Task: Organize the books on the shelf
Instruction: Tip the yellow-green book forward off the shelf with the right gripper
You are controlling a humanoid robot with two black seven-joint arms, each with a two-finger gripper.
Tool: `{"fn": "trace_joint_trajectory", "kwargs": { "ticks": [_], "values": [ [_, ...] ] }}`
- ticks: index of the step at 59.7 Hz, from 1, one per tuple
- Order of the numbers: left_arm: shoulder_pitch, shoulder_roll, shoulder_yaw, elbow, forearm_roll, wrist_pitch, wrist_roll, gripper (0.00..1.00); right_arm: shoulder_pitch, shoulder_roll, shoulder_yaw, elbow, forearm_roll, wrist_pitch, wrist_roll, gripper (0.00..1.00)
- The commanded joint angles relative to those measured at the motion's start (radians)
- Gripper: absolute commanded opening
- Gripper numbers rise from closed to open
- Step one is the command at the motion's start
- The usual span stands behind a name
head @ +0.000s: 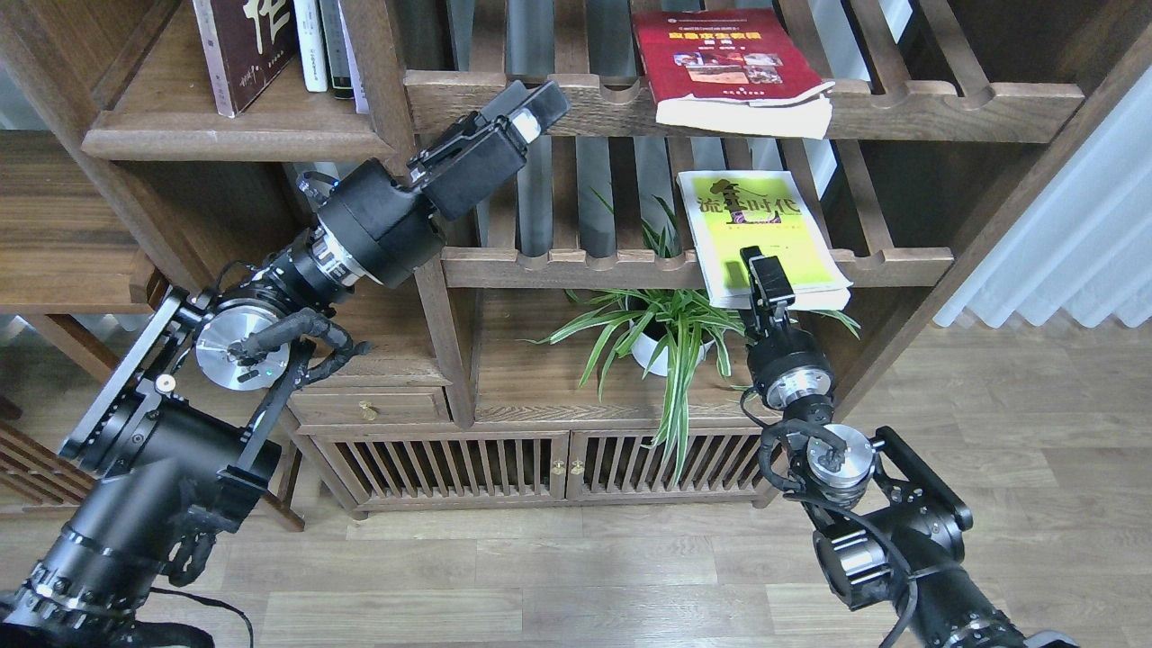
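Pale grey-brown plank floor (558, 576) lying underneath; dark wooden bookcase's slatted cabinet doors (504, 468) standing closed; white sheer curtain (1071, 243) hanging at right, daylight showing through.
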Motion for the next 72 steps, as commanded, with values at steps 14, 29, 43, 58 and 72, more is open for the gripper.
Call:
{"fn": "trace_joint_trajectory", "kwargs": {
  "ticks": [14, 29, 43, 58, 72],
  "values": [
    [0.019, 0.000, 0.007, -0.005, -0.001, 0.000, 0.003, 0.98, 0.039, 0.000, 0.001, 0.011, 0.063, -0.168, 0.001, 0.98],
    [0.050, 0.000, 0.008, -0.005, -0.001, 0.000, 0.003, 0.98, 0.047, 0.000, 0.003, 0.012, 0.064, -0.193, 0.044, 0.84],
    [0.063, 0.000, 0.007, -0.005, -0.001, 0.000, 0.003, 0.98, 0.039, 0.000, 0.060, 0.015, 0.067, -0.142, 0.069, 0.32],
    [0.066, 0.000, 0.002, -0.005, -0.001, 0.000, 0.003, 0.98, 0.037, 0.000, 0.060, 0.011, 0.063, -0.038, 0.070, 0.04],
    [0.100, 0.000, 0.004, -0.005, -0.001, 0.000, 0.003, 0.98, 0.017, 0.000, 0.060, 0.017, 0.067, -0.021, 0.072, 0.05]
  ]
}}
